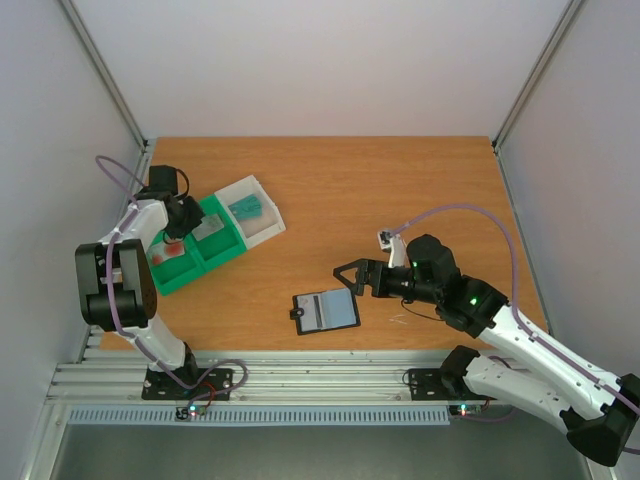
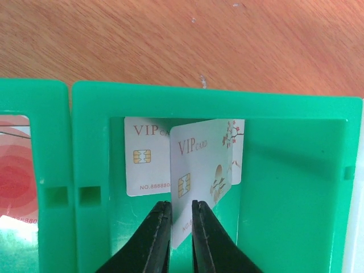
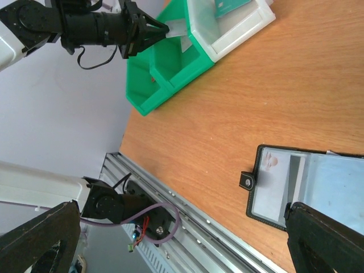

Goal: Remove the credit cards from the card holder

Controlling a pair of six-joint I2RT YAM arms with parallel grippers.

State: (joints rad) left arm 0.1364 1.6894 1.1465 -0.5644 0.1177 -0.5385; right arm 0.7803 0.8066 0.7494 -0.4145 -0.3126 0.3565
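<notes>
At the table's (image 1: 420, 180) near edge, about midway, the black card holder (image 1: 327, 311) is lying open, sleeves up. Our right gripper (image 1: 348, 280) is hovering just beyond its right side, jaws spread wide and holding nothing. By the left edge, toward the far corner, our left gripper (image 2: 181, 207) is pinching a tilted grey VIP card (image 2: 202, 165) over the middle green compartment of the sorting tray (image 2: 284, 108), where another grey VIP card (image 2: 145, 165) is lying flat. A red card (image 2: 14, 165) is sitting in the neighbouring green compartment, and a teal card (image 1: 245, 207) in the white one. We are reading this as the drop-off. Next we should be letting the card fall, then checking the holder's sleeves, whose contents we cannot make out.
</notes>
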